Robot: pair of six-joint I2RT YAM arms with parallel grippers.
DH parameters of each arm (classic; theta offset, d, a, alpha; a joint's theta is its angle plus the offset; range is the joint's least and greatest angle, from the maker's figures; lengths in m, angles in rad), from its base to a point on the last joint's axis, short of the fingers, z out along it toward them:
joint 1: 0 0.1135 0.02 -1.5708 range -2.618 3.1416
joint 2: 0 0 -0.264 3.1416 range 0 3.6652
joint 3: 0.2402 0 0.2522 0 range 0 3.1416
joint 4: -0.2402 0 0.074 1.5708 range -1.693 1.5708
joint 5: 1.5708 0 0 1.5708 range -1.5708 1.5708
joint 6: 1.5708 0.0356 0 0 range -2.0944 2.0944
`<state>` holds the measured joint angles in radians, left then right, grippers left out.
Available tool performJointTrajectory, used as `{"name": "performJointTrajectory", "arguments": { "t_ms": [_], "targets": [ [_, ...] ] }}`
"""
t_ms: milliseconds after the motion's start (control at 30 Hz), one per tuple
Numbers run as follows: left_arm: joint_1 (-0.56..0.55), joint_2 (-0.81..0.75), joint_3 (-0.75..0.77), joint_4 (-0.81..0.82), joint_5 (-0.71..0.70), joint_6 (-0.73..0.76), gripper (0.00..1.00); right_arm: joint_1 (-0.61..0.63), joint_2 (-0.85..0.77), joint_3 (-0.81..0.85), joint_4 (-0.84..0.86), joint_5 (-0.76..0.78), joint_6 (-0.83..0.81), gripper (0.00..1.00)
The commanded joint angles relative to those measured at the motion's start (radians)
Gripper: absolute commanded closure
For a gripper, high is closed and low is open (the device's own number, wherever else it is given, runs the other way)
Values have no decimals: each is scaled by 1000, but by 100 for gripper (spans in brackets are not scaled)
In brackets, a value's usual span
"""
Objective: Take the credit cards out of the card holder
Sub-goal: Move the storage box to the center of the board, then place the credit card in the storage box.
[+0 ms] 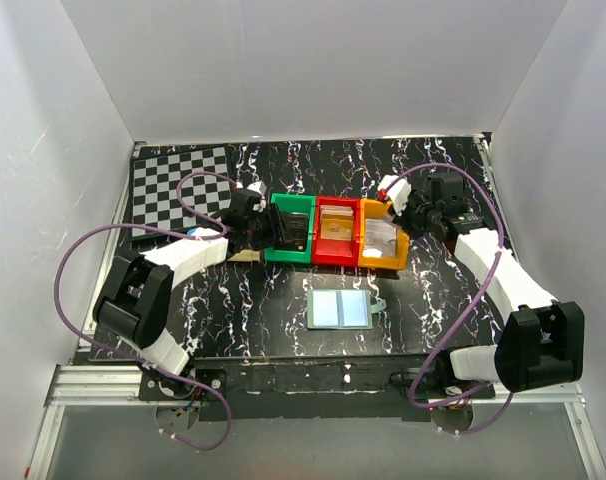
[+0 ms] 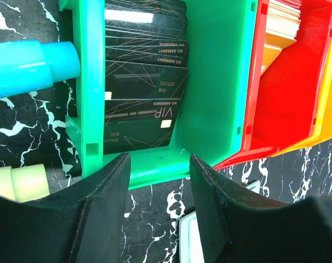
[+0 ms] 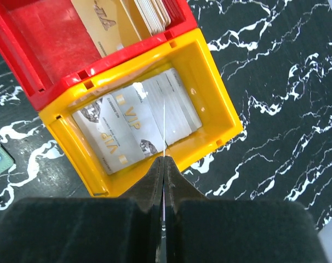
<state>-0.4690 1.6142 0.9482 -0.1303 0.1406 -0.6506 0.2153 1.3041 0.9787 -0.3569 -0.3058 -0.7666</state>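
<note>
Card holder [image 1: 340, 310] lying open and flat on the black marbled table [image 1: 233, 320], pale-blue panels up. Just in front of the row of three bins, apart from both arms.

Over at the green bin [image 2: 210, 82]: left gripper [image 2: 159, 164] poised at the near wall, jaws partway apart, nothing gripped between the fingers [image 2: 108, 192]. Inside the bin, a fanned stack of dark cards [image 2: 144, 93], VIP lettering on the nearest. Cyan cylinder [image 2: 29, 66] and cream cylinder [image 2: 18, 183] just outside the bin's far side wall.

Now the other side: right gripper [image 3: 163, 161] above the near rim of the orange bin [image 3: 221, 109], pinched fully together on a thin card [image 3: 164, 126], seen edge-on as a pale line reaching over the bin. Silver cards [image 3: 127, 131] flat on the bin floor beneath.

Red bin [image 3: 40, 33] in the middle, touching the orange one, with a gold card [image 3: 97, 22] inside and a pale stack beside it.
</note>
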Motion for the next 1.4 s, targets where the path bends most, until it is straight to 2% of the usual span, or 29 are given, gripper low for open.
{"name": "performJointTrajectory", "arguments": {
  "t_ms": [0,67,167,267,600,867,1367],
  "targets": [
    [7,-23,34,-5,23,20,52,-5,-43,5,88,-114,55,99],
    [7,-48,24,18,46,5,52,-4,-49,14,89,-153,65,99],
    [3,-112,0,53,71,-6,50,-4,-14,67,-29,-211,43,99],
    [-5,-181,-22,69,85,-20,49,-4,3,64,-57,-240,36,99],
    [-16,-323,-94,92,74,-38,48,-4,60,84,-152,-225,-14,99],
    [-14,-330,-112,100,76,-35,48,-4,96,92,-249,-179,-111,99],
    [-39,-312,-123,118,70,-41,48,50,199,132,-304,-148,-189,99]
  ]
}}
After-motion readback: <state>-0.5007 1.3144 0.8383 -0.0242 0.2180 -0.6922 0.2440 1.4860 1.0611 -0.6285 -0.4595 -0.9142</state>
